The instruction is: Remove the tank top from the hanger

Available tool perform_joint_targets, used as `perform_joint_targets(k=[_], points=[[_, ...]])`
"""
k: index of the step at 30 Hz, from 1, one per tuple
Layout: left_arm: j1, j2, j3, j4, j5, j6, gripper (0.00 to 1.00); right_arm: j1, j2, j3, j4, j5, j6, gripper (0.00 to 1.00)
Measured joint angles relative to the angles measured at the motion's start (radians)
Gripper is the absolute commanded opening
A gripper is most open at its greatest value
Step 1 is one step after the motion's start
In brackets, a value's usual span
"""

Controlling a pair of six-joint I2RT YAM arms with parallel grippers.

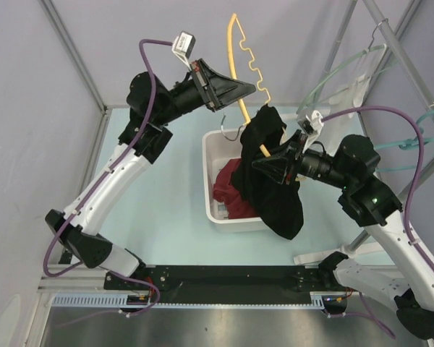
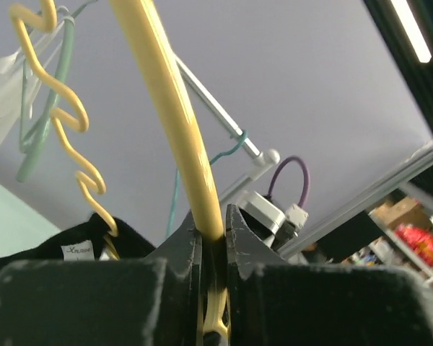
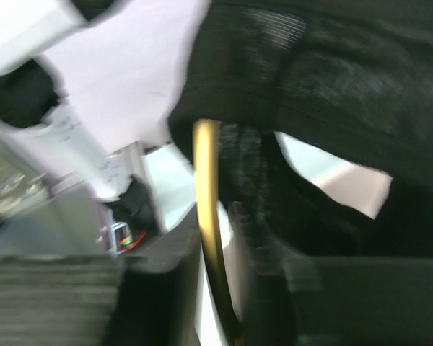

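Two arms reach over the pale green table (image 1: 166, 231). A white bin (image 1: 208, 166) sits on it with a red cloth (image 1: 228, 189) inside. From above, the black tank top (image 1: 278, 181) hangs over the bin's right side. It is bunched on the low end of the yellow hanger (image 2: 167, 108). The left gripper (image 1: 254, 88) is squeezed tight on the hanger's bar. The right gripper (image 1: 257, 165) has the bar between its fingers, but the blur hides whether it is pinching.

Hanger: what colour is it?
Yellow. The hanger shows best in the left wrist view, clamped in the left pincer.
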Motion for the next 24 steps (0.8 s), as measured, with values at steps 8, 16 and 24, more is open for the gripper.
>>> perform_joint_targets(k=[8, 16, 24], points=[[0.001, 0.113, 0.197, -0.22, 0.021, 0.503, 0.0, 0.02, 0.079, 0.111, -0.245, 0.244, -0.005, 0.77], [0.028, 0.101, 0.162, -0.269, -0.034, 0.901, 0.0, 0.04, 0.042, 0.198, -0.326, 0.288, -0.03, 0.83], [0.07, 0.105, 0.181, -0.198, 0.067, 0.636, 0.0, 0.066, 0.121, 0.237, -0.324, 0.277, -0.077, 0.8]])
